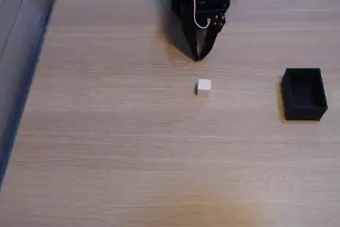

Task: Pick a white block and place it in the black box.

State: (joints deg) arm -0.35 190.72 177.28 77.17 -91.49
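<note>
Closed and down at the tabletop (106, 131), the jaws point down behind the white block (204, 87); black box (304, 94) sits well right.

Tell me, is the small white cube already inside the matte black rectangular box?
No, the small white cube lies on the bare wooden table, well left of the matte black rectangular box.

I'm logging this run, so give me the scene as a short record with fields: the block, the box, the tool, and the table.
white block: on the table, near the middle of the fixed view, untouched
black box: right of the block, apart from it, open top, looks empty
tool: just behind the block, tips down and together, holding nothing
table: light wood
task state: block not yet picked
</note>
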